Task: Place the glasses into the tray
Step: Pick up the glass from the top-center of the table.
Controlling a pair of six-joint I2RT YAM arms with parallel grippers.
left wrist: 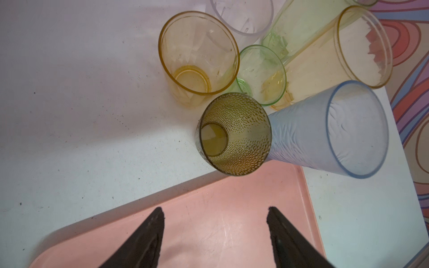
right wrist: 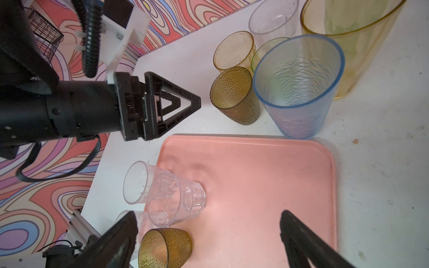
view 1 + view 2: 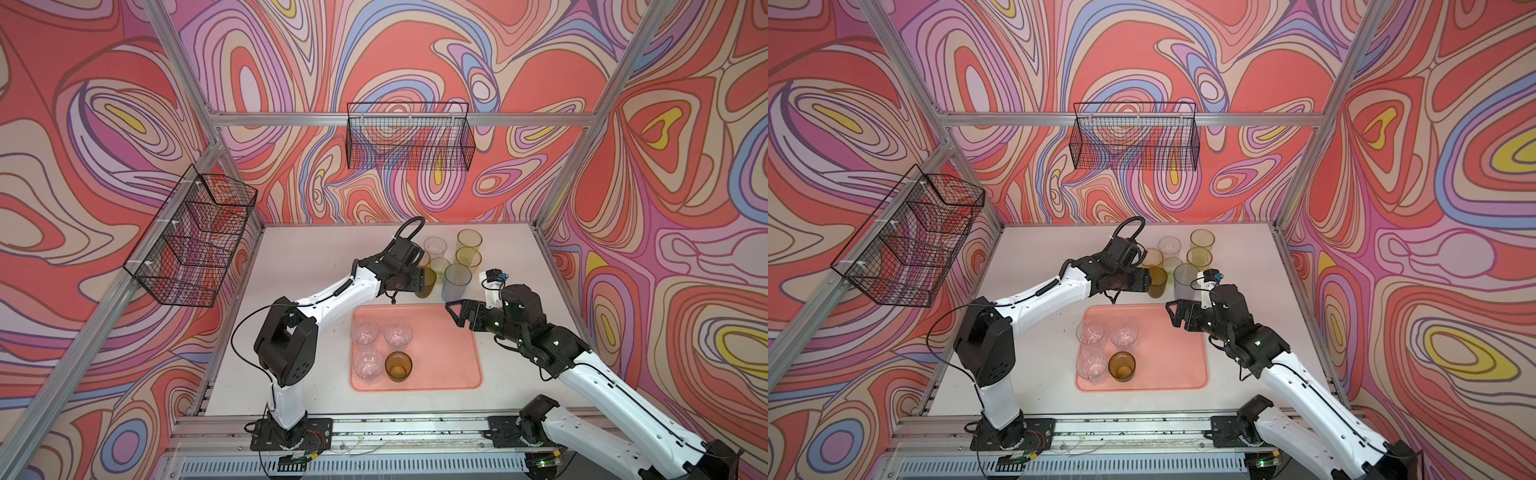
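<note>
The salmon-pink tray holds three short clear glasses and a short amber one. Behind it stands a cluster of glasses: a dimpled olive-brown one, a tall blue-grey one, and green, yellow, amber and clear ones. My left gripper is open and holds nothing. It points at the olive-brown glass, just short of it, over the tray's far edge. My right gripper is open and holds nothing, above the tray's far right part.
Two black wire baskets hang on the walls, one at the back and one on the left. An aluminium rail with both arm bases runs along the table's front edge. Patterned walls close in the sides.
</note>
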